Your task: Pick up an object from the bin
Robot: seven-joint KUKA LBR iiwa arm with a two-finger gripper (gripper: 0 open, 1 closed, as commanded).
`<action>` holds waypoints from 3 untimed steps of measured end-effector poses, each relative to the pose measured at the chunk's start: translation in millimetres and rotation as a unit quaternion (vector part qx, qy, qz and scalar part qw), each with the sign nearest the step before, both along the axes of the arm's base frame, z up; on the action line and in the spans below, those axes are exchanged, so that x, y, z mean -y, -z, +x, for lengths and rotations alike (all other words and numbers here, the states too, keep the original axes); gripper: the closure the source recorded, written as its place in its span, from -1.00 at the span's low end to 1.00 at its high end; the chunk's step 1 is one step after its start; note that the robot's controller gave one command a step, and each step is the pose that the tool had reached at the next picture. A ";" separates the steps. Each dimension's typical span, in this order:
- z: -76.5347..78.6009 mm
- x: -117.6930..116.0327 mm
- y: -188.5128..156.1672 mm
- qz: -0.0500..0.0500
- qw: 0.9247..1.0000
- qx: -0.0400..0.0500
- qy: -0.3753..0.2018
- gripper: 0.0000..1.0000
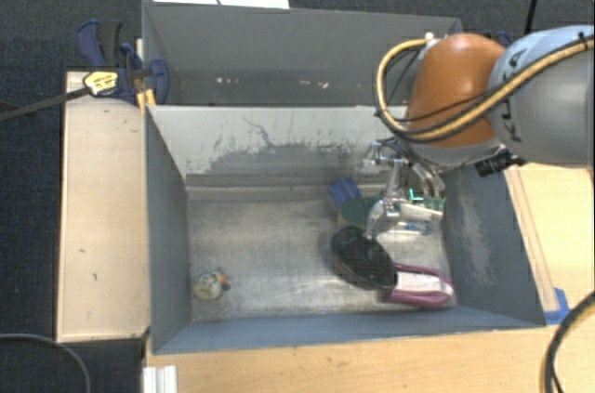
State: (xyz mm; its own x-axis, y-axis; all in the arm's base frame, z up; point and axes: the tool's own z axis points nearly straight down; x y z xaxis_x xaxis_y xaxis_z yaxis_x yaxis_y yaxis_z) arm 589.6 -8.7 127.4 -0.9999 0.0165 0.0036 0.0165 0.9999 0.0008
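The gripper hangs low near the right wall of the bin, just above the black brush with a pink handle; whether it is open or closed I cannot tell; nothing looks lifted, so the whole pick seems left to do; a small ball lies by the front-left corner.

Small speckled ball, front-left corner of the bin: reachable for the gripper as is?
Probably yes: the ball lies alone on bare bin floor; the gripper hangs near the black brush, right side.

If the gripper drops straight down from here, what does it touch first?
Probably the black brush, whose upper edge sits under the gripper. The green disc lies close beside it, and depth is unclear.
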 end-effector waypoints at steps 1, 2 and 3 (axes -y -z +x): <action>-0.9 25.7 54.7 0.000 0.994 0.004 0.106 -1.00; 1.7 26.2 52.2 0.000 0.994 0.009 0.105 1.00; -21.4 52.9 -113.8 -0.001 0.996 0.007 0.089 1.00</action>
State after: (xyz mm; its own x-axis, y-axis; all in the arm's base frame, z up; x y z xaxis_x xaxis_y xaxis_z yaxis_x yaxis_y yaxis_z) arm 568.2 -61.6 241.2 -0.9810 0.1937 -0.0105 0.1937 0.9811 0.0004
